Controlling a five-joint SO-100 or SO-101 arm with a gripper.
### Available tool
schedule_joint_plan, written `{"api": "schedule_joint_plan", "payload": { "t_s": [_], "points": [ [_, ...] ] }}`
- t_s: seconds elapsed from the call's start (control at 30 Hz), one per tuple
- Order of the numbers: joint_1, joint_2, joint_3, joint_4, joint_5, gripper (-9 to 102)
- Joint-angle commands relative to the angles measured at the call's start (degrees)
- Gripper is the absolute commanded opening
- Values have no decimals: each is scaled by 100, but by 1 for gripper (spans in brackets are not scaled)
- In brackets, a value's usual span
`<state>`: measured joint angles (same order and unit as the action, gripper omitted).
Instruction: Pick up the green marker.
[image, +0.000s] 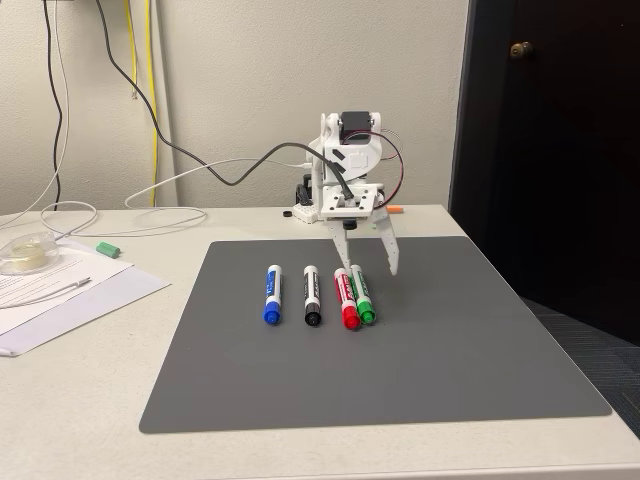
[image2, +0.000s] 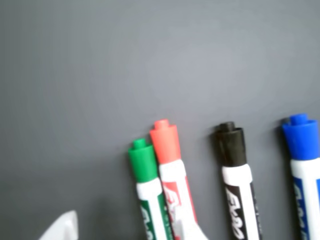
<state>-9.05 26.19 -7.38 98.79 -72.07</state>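
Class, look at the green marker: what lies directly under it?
The green marker lies flat on the dark grey mat, touching the red marker beside it. The open gripper hangs above its far end. The table beneath the mat is covered there.

Fixed view frontal, facing the arm; wrist view close above shared markers (image: 315, 296) on mat (image: 450, 340).
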Motion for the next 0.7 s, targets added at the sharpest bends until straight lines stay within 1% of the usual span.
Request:
{"api": "schedule_joint_plan", "payload": {
  "t_s": [0.0, 0.27, 0.67],
  "points": [
    [114, 202, -193, 53, -97, 30],
    [149, -149, -237, 0, -158, 30],
    [-79, -352, -246, -229, 9, 30]
  ]
}}
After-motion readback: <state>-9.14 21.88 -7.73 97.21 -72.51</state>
